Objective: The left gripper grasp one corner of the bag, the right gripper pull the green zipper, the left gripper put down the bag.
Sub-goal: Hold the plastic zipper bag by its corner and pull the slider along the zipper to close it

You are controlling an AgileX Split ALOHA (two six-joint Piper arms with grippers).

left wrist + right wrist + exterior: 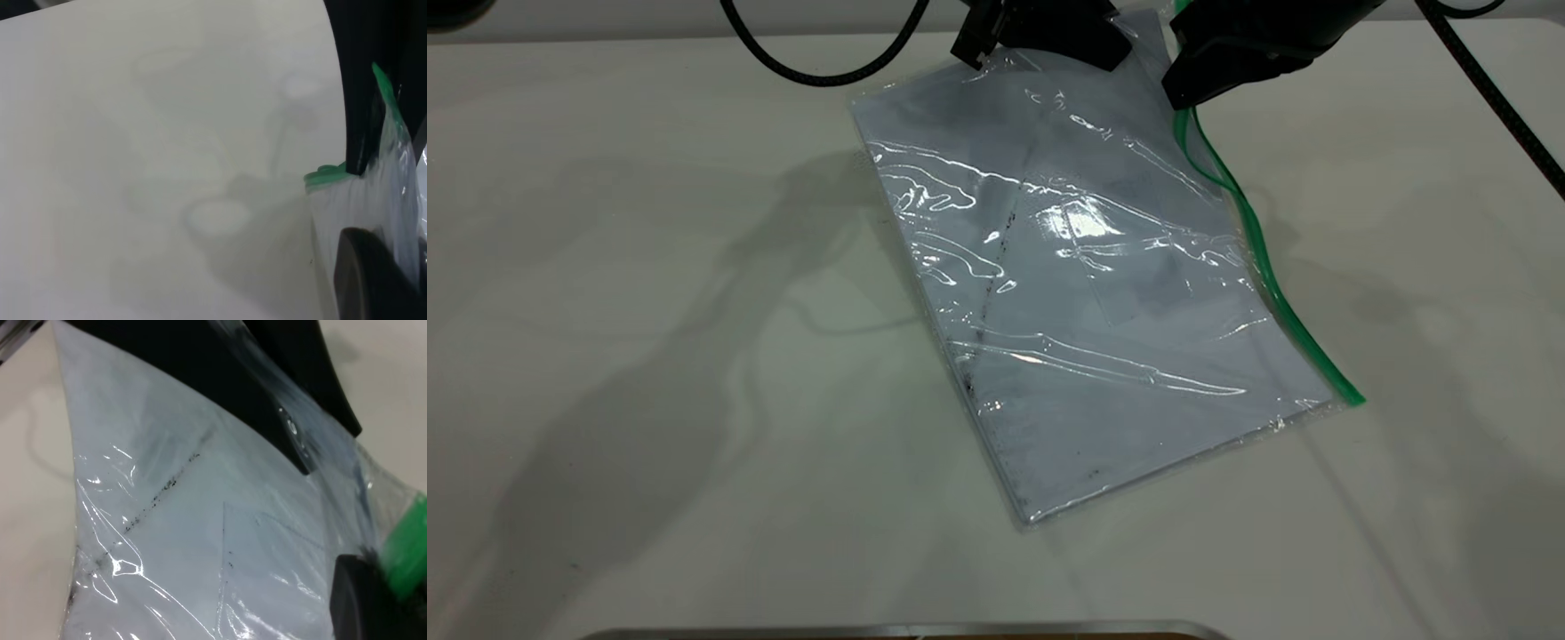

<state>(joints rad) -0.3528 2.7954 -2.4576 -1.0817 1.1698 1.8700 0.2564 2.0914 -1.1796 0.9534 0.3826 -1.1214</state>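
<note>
Exterior view: the matte black left hand [1049, 36] sits at the far edge of the scene, its fingers closed on the far end of the flat, transparent plastic bag [1085, 293] near its green-edged corner [1160, 22]. That end is lifted; the near end rests on the pale bench [649, 356]. The matte black right hand [1227, 67] is just beside it, on the right, its tip down on the thin bright green zipper [1254, 231] at the strip's far end; how wide it is cannot be told here. The zipper runs down the bag's right edge to the near right corner. Bare bench spreads broadly to the left, right and near side of the bag.

Left wrist view: black fingers [367, 280] pinch the clear plastic [393, 200] with the green strip [383, 87] between them, the bench [167, 167] spreading open beyond.

Right wrist view: a blurred black fingertip [363, 600] touches the green strip [410, 547]; its opening cannot be told. The left hand [267, 400] clamps the bag [200, 540] farther off. A dark diagonal smudge line [153, 497] crosses the white sheet inside.
</note>
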